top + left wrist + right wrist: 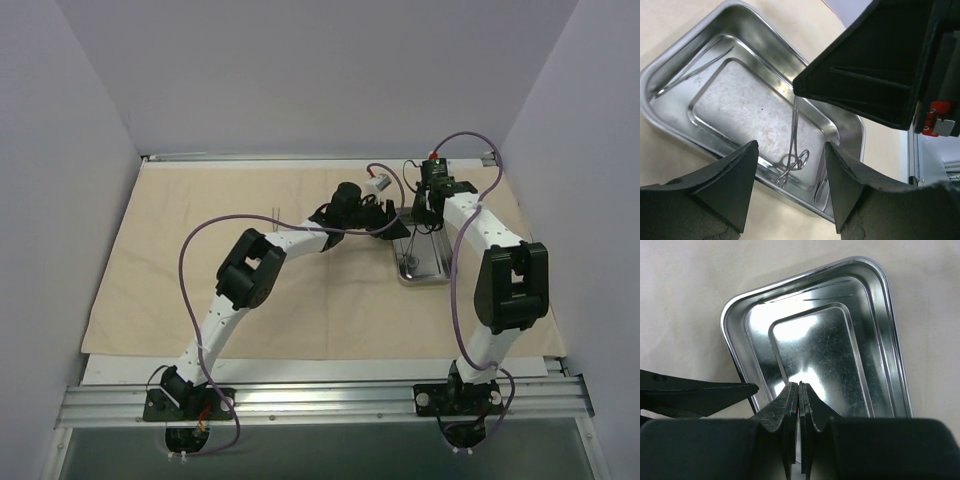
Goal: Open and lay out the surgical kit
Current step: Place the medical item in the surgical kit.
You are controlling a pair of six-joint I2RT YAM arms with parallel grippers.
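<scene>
Beige cloth wrap (200, 280) lies spread flat, the steel tray (735, 105) on its right half. My right gripper (800, 386) has its fingers pinched on a scissor-like instrument (795, 161) hanging upright over the tray, rings down, just ahead of my left gripper (790, 147), fingers apart.

Tray (815, 350) glossy steel; wrap (200, 250) matt cloth; instrument (794, 125) probably metal.

light: bright, even | glare: tray (815, 347) floor | blur: close foreground, wrist views
</scene>
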